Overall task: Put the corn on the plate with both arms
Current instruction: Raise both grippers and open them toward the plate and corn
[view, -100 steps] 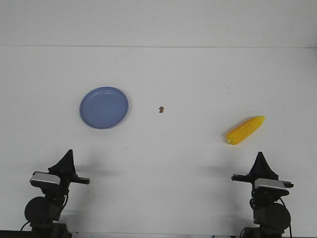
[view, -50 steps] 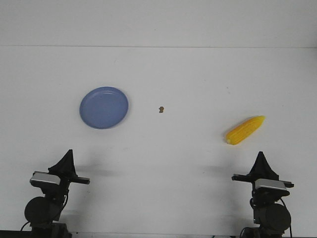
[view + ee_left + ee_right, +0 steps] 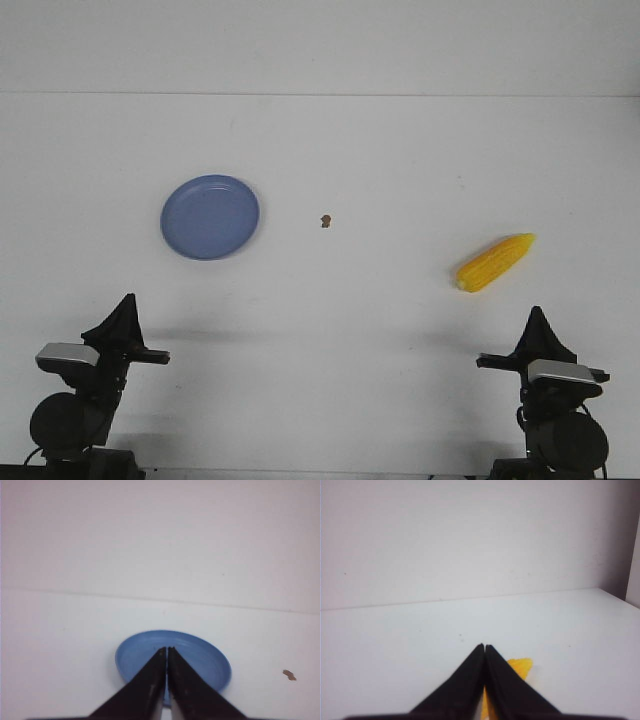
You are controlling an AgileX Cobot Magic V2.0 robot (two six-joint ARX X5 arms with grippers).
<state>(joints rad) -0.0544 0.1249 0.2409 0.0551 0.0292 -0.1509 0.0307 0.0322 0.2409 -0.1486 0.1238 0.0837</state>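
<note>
The yellow corn point(image 3: 495, 262) lies on the white table at the right, its tip pointing back and right. In the right wrist view only a part of the corn point(image 3: 520, 668) shows behind the fingers. The blue plate point(image 3: 210, 216) sits at the left, empty; in the left wrist view the plate point(image 3: 210, 657) lies just beyond the fingertips. My left gripper point(image 3: 125, 302) is shut and empty, near the table's front edge, well short of the plate. It also shows in its wrist view point(image 3: 166, 649). My right gripper point(image 3: 539, 314) is shut and empty, in front of the corn, and shows in its wrist view point(image 3: 484, 645).
A small brown speck point(image 3: 325, 221) lies on the table between plate and corn; it also shows in the left wrist view point(image 3: 289, 675). A wall rises behind the table's far edge. A corner shows at the far right of the right wrist view.
Both arms have risen a little and shifted slightly outward: the left gripper moved left, the right gripper moved right. Corn and plate have not moved.
</note>
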